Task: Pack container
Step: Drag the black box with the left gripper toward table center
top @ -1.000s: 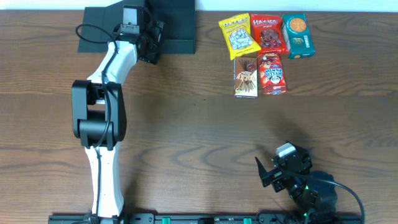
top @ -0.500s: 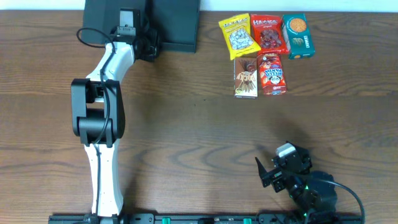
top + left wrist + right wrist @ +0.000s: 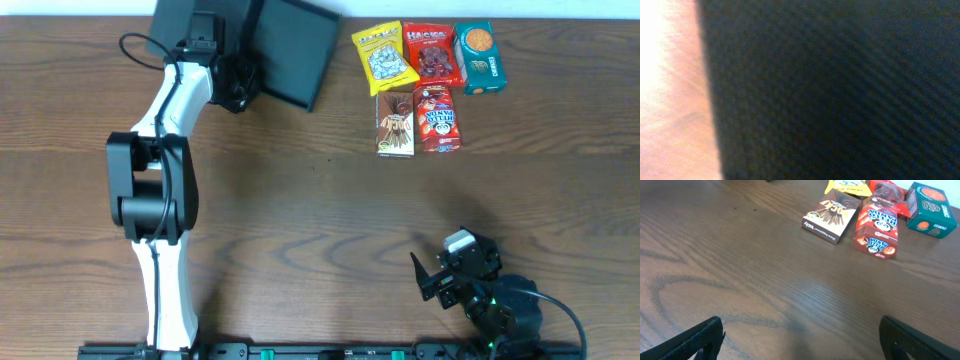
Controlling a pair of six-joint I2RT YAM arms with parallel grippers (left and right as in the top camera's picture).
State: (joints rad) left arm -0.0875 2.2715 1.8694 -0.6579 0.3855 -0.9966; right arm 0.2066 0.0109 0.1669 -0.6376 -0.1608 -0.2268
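You are looking down on a dark brown wooden table [image 3: 300, 200] whose grain runs along its length and swirls in places. Beyond its far edge lies a narrow pale strip [image 3: 80, 8], too thin for you to tell wall from floor. A black rail [image 3: 330, 352] with small green marks runs along the near edge. The light is soft and even. In the right wrist view the wood has a dull sheen. In the left wrist view a sliver of it is washed out to pale pink.

left arm [image 3: 172, 100]: white links, black joints noted | cable [image 3: 135, 52]: black, looped at wrist | right arm [image 3: 480, 265]: black, green light seen | right gripper [image 3: 800, 325]: black fingers
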